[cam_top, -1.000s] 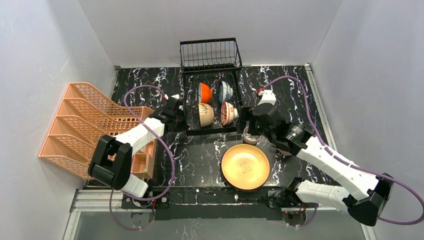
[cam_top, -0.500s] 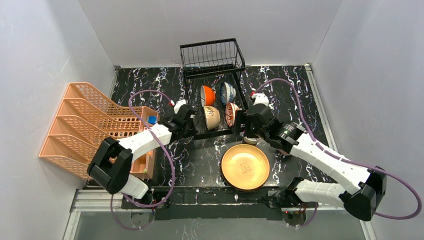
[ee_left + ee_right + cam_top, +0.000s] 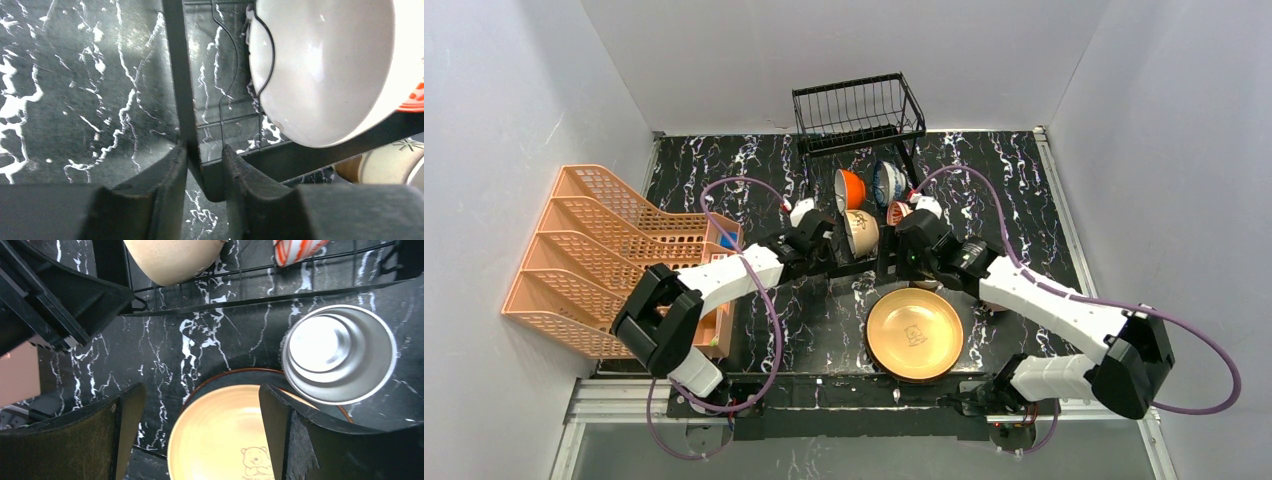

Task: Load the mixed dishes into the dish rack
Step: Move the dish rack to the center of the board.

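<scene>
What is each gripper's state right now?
Left gripper: barely open, straddling a frame bar of the dish rack, a gap showing.
Right gripper: wide open, holding nothing.

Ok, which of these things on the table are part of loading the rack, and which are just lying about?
Part of the job:
- black wire dish rack
- bowls already in it: orange bowl, blue-patterned bowl, cream bowl, red floral bowl
- yellow plate, not yet loaded
- steel cup, not yet loaded

Just lying about:
- orange plastic rack
</scene>
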Robot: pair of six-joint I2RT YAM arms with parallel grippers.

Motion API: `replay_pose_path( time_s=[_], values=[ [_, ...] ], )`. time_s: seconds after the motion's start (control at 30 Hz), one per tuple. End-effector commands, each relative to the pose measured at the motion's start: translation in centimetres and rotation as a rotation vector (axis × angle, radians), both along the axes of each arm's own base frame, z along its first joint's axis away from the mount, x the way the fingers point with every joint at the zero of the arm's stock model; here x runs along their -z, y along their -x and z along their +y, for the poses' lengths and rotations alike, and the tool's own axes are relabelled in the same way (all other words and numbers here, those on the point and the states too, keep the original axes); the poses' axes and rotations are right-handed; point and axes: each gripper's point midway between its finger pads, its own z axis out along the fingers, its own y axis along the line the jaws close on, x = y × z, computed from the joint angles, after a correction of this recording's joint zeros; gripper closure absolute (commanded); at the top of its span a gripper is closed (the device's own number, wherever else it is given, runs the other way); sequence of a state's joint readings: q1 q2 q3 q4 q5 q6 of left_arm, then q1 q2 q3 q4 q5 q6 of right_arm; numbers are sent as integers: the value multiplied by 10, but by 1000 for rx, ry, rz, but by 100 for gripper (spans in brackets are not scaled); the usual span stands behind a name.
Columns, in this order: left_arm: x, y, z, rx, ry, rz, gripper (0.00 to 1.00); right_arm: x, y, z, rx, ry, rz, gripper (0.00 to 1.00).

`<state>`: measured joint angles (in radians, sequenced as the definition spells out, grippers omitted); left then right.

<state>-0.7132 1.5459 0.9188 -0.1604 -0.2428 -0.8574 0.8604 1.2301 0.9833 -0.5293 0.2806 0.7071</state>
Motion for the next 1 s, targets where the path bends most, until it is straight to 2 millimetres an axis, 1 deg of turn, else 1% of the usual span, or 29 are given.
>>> replay_pose_path(
  time_s=[0.0,0.07,0.1,0.23,0.4,0.47,0.53,0.63,0.73,0.87,0.97],
  values=[
    [-21,8,-17,82,34,-39,64,5,-1,25,32,-97,27,8],
    [-30,7,-5,69,-10,-67,53,10,-1,31,59,-104,35,9],
    [-35,7,2,60,-36,-79,50,12,-1,34,87,-111,47,9],
    [-62,5,32,24,-149,-147,43,19,-2,47,172,-168,85,9],
    [-95,11,69,-10,-266,-214,38,28,-7,51,328,-262,131,9],
    [-107,16,86,-17,-324,-228,38,30,-9,54,375,-298,141,10],
    [-120,19,99,-22,-362,-250,37,32,-13,57,412,-314,151,11],
    [-139,27,111,-14,-373,-296,35,40,-18,60,487,-305,176,13],
    [-146,35,120,4,-379,-317,33,42,-21,66,532,-331,169,15],
    [-144,46,129,26,-396,-305,32,48,-24,71,599,-346,173,17],
    [-139,52,134,36,-398,-309,31,49,-27,79,611,-361,176,17]
  ],
)
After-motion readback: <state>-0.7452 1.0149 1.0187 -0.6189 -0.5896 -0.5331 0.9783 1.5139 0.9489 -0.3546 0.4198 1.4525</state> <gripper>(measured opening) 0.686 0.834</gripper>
